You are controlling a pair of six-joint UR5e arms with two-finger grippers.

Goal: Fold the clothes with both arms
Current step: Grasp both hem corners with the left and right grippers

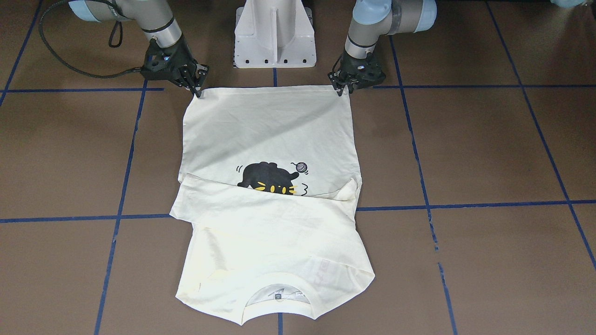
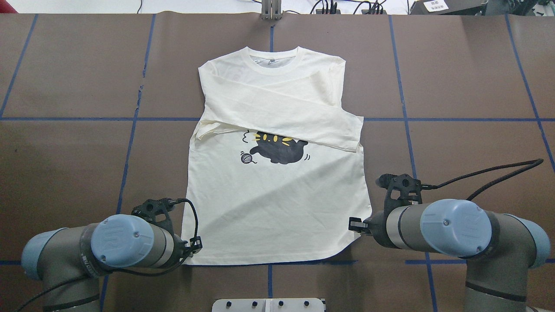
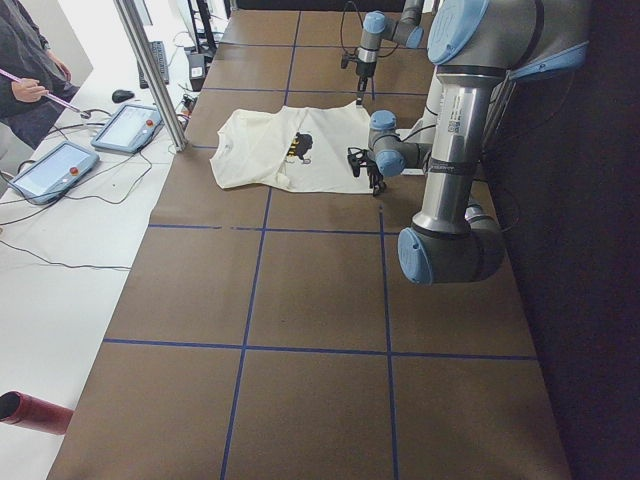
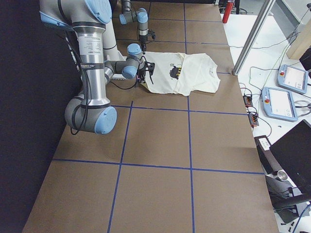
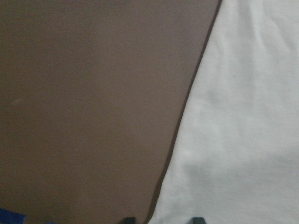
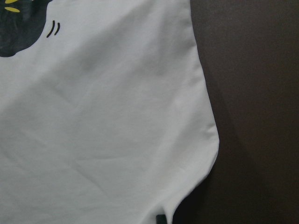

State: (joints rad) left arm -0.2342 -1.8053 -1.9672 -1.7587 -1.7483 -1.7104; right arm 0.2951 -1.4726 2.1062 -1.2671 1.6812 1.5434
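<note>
The brown table [image 1: 465,153], gridded with blue tape [image 1: 465,204], held the cream-white shirt [image 1: 265,125] flat at its centre, hem toward the robot. 2 sleeves [image 1: 260,209] lay folded across it, half covering the black cat print [image 1: 270,179]. The left gripper [image 1: 343,88] straddled 1 hem corner, fingertips [image 5: 198,220] apart. The right gripper [image 1: 199,89] met the other corner, its fingertips nearly closed.

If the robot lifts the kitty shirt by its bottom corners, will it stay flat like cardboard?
Probably not. The shirt looks soft: its sleeves lie folded across it with wrinkles, so it would likely sag in the middle. It seems thin and light, and the loose sleeves may slide off.
</note>
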